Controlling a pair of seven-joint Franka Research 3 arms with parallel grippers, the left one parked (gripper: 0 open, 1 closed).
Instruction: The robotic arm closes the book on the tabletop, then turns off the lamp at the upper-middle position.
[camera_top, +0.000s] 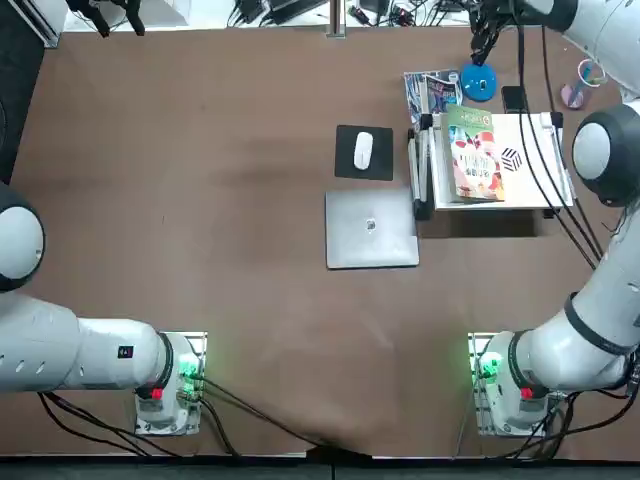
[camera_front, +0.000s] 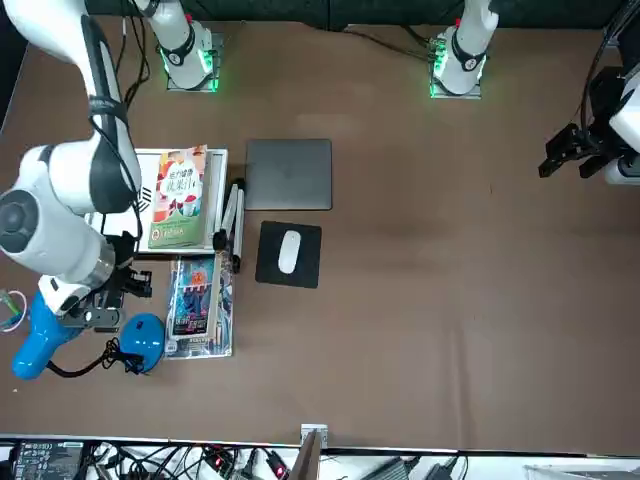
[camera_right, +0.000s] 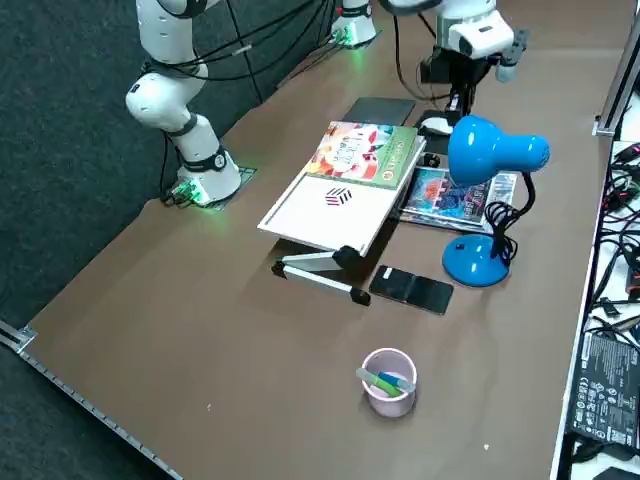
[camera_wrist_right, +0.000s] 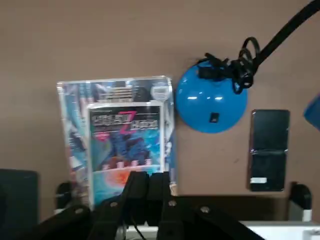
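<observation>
Book (camera_top: 473, 152) is lying closed, green cover up, on the white stand (camera_top: 530, 170) on the worktop (camera_top: 200, 200). Right gripper (camera_wrist_right: 147, 192), fingers pressed together and empty, is hovering near the lamp (camera_top: 478, 82) base.

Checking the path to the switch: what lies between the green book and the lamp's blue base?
In the top view, only the corner of the glossy leaflet lies between the book and lamp base. The right tool, shut, hovers above the leaflet.
</observation>
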